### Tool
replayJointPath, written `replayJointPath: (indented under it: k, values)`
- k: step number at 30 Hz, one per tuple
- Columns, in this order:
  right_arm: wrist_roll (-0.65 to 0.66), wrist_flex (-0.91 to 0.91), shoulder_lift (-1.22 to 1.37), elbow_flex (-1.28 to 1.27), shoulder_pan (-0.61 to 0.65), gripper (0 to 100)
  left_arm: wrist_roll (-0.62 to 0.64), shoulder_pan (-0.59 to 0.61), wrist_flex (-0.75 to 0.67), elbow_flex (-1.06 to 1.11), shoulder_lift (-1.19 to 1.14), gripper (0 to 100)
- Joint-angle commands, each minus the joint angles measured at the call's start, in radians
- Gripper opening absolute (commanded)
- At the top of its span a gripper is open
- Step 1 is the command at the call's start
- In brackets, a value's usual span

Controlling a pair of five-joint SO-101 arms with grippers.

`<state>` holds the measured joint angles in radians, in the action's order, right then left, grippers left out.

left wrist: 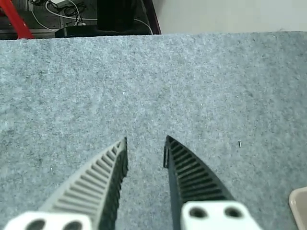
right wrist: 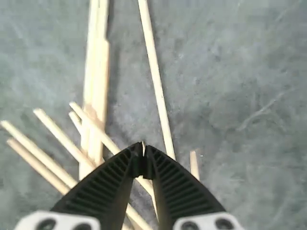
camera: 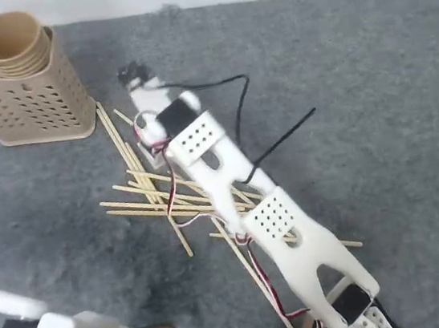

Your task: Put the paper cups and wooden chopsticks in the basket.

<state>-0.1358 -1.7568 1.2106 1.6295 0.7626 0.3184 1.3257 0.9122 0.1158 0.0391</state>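
Beige basket point(camera: 30, 108), stacked paper cups point(camera: 13, 41) inside, chopsticks point(camera: 122, 144) scattered beside

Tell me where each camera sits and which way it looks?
High view: fixed overhead, looking down on basket, chopsticks and right arm.
Left wrist view: rides its arm's wrist, facing grey mat past the open left tool.
Right wrist view: rides the right arm, facing down past the shut right tool.
Shared: high and right wrist views both show the chopsticks.

Lab-like room, grey felt mat point(camera: 369, 71), tangled cables point(left wrist: 60, 7) (dark gear point(left wrist: 117, 14) beside), plain white wall point(left wrist: 230, 14)
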Motion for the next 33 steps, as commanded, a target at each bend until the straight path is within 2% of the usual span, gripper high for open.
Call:
replayJointPath:
  k: [1, 6, 10, 15, 18, 24, 28, 33]
  values:
    - [-0.012, -0.05, -0.191, -0.069, -0.002, 0.8, 0.015, -0.006, -0.025, -0.048, 0.017, 12]
    - [-0.015, -0.044, -0.456, -0.546, -0.002, 0.8, 0.015, -0.017, -0.015, -0.051, 0.017, 12]
    - [-0.011, -0.039, -0.716, -0.921, -0.012, 0.8, 0.008, -0.069, 0.071, -0.059, 0.018, 12]
    - [0.141, -0.038, -1.067, -1.326, -0.11, 0.8, -0.006, -0.169, 0.184, -0.065, 0.018, 12]
    - [0.163, -0.024, -1.282, -1.514, -0.255, 0.8, -0.006, -0.227, 0.273, -0.097, 0.018, 12]
    - [0.322, 0.139, -1.54, -1.757, -0.728, 0.9, -0.006, -0.371, 0.387, -0.101, 0.018, 12]
    - [0.428, 0.272, -1.474, -1.763, -0.987, 3.1, -0.006, -0.479, 0.377, -0.051, 0.02, 12]
    - [0.494, 0.381, -1.204, -1.585, -1.188, 15.1, -0.006, -0.589, 0.319, 0.044, 0.06, 12]
